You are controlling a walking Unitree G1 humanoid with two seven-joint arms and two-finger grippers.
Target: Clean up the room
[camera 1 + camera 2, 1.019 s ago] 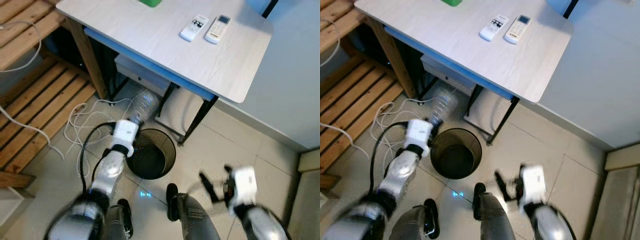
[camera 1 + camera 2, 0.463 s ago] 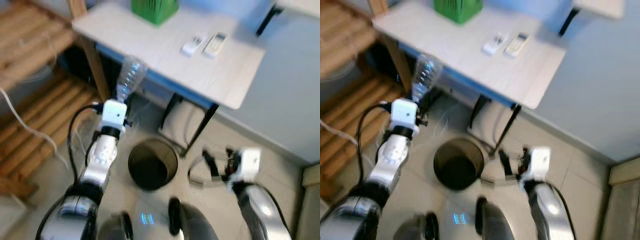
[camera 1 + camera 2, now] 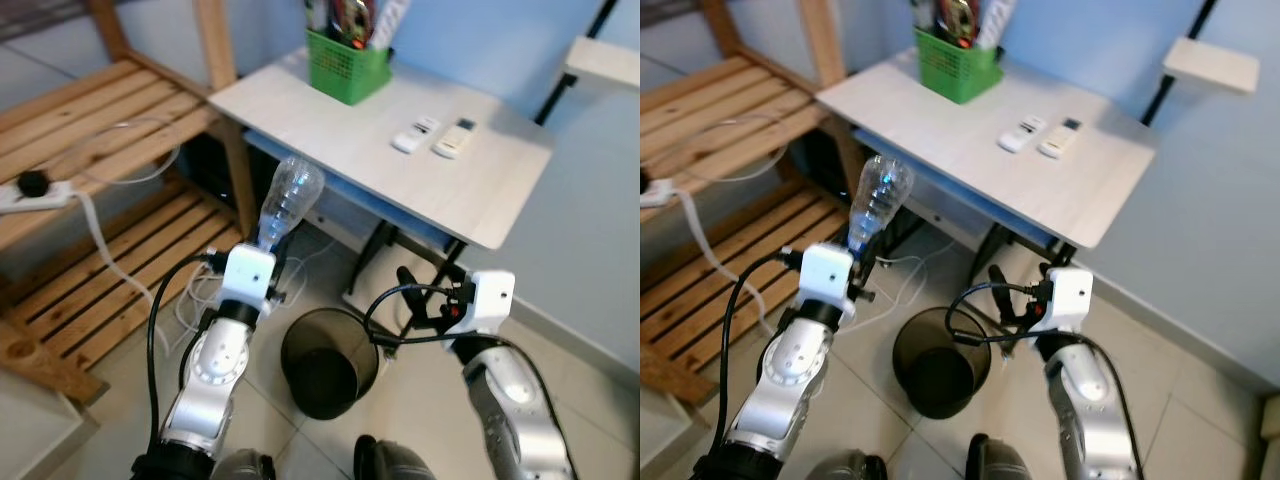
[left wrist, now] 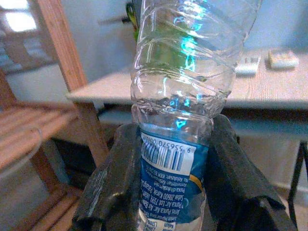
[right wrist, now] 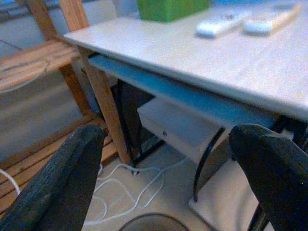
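The left gripper [image 3: 268, 243] is closed on a clear plastic water bottle [image 3: 288, 200], holding it at the lower part where the blue label [image 4: 171, 178] is; in the left wrist view the two black fingers [image 4: 113, 180] press on both sides of the label. The bottle stands nearly upright, leaning a little toward 1 o'clock, and it looks empty. It is held in the air in front of the near edge of the desk, above the floor.

At about 5 o'clock from the bottle, lower down, a round black wastebasket [image 3: 330, 362] stands on the tiled floor [image 3: 600, 400], near the desk's black leg [image 3: 445, 275]. The bottle is not over its opening but to the side, toward 11 o'clock from it.

The right gripper [image 3: 405, 300] is at 2 o'clock from the wastebasket, well above its rim, and holds nothing; its two fingers [image 5: 57, 183] stand wide apart.

The light wooden desk [image 3: 350, 130] lies at 12 o'clock. On it a green basket [image 3: 346, 70] with pens stands at the far corner, and two white remote controls [image 3: 437, 137] lie side by side, close to each other, toward 2 o'clock.

At 9 o'clock there is a wooden slatted shelf [image 3: 90, 130] with a white power strip [image 3: 30, 190] on it, and white cables [image 3: 195, 300] lie loose on the floor under the desk.
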